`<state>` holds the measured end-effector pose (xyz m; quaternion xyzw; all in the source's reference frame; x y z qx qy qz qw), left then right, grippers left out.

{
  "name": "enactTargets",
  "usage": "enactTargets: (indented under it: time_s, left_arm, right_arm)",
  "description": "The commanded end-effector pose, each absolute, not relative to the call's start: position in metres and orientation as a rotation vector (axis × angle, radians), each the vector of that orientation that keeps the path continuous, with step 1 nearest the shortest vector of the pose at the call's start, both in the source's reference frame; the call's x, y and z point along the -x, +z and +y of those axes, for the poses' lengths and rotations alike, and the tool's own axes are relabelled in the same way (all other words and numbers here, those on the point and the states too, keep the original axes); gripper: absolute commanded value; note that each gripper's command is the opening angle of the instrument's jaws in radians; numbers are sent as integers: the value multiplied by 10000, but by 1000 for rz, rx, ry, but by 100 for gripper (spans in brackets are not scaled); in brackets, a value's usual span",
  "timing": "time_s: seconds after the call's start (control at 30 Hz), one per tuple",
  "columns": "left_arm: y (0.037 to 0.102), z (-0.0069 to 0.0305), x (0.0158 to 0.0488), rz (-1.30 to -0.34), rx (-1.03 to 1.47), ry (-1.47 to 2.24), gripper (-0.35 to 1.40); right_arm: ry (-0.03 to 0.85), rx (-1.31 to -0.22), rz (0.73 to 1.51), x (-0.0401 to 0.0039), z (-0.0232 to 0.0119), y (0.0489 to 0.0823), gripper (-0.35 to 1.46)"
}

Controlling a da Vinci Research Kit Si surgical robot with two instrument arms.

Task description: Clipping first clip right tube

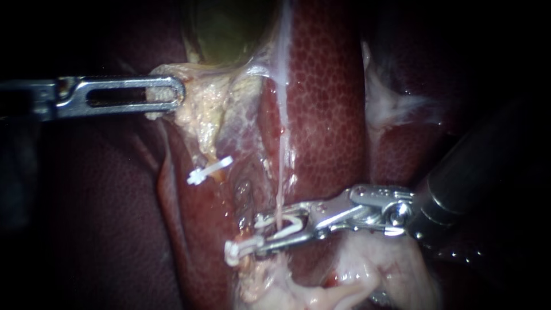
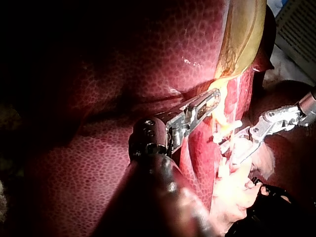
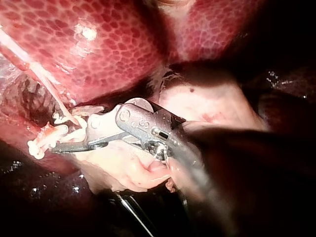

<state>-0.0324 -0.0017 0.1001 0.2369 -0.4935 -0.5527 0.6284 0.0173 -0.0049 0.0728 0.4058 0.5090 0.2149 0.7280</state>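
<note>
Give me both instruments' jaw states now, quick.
Left instrument: shut on pale tissue beneath the gallbladder.
Right instrument: open, holding the white clip, which straddles the right tube.

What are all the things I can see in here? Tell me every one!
liver: one, dark red and dotted, behind everything.
gallbladder: one, yellow-green, top middle.
pale tissue: one patch, cream-yellow, just under the gallbladder.
tube: one, thin, pale pink, running down from beside the gallbladder.
held clip: one, white, around the tube low down.
other clips: two, white, one at the lower end of the pale tissue, one by the right instrument's jaw tips.
left instrument: one, silver, from the left, jaws shut on the pale tissue.
right instrument: one, silver tip and dark shaft, from the right, jaws open, with the held clip between them.
</note>
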Motion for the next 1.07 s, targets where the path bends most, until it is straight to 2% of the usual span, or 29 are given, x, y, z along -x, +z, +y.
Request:
enactTargets:
  time_s: [0.03, 0.27, 0.53, 1.07]
  left_arm:
    - [1001, -17, 324, -1131, -543, -1267, -35]
    - [1001, -17, 324, -1131, -542, -1267, -35]
    - [1001, -17, 324, -1131, -542, -1267, -35]
    - [1001, -17, 325, -1131, -542, -1267, -35]
  right_arm:
    - [474, -903, 1120, -173, -49, 727, 0]
    - [486, -944, 1106, -173, -49, 727, -35]
    - [490, -983, 1094, -172, -49, 727, -35]
    - [490, -995, 1090, -169, -50, 727, -35]
